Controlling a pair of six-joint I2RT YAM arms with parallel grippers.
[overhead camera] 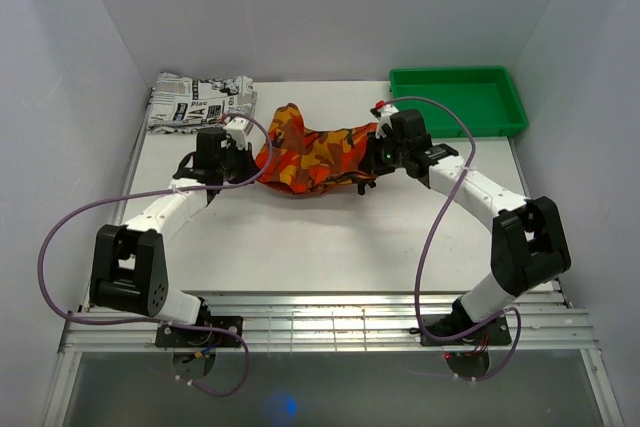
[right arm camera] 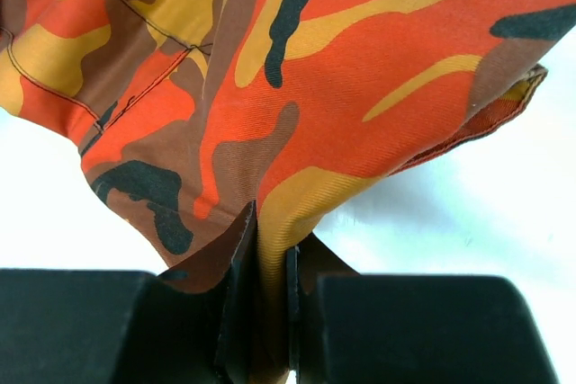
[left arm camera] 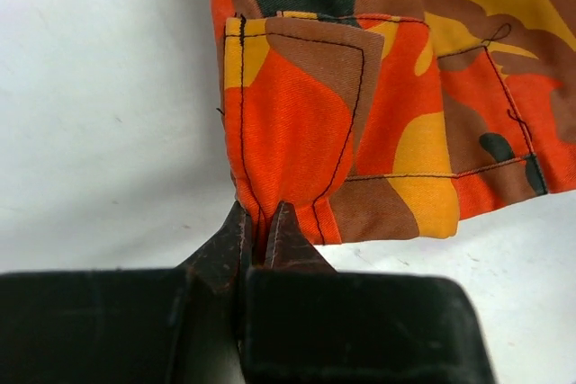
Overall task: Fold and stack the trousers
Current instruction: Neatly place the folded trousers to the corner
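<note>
The orange, red, yellow and black camouflage trousers (overhead camera: 312, 155) lie bunched at the middle back of the table, stretched between the two arms. My left gripper (overhead camera: 243, 159) is shut on their left edge; the left wrist view shows the jaws (left arm camera: 262, 222) pinching a hem of the orange cloth (left arm camera: 297, 123) below a stitched pocket. On the right side, my right gripper (overhead camera: 375, 159) is shut on a fold of the trousers; in the right wrist view a yellow-orange pleat of the cloth (right arm camera: 297, 87) runs down between the jaws (right arm camera: 271, 231).
A black-and-white newspaper-print garment (overhead camera: 198, 101) lies folded at the back left corner. A green tray (overhead camera: 460, 99) stands at the back right. White walls close the table on three sides. The white tabletop (overhead camera: 320, 237) spreads in front of the trousers.
</note>
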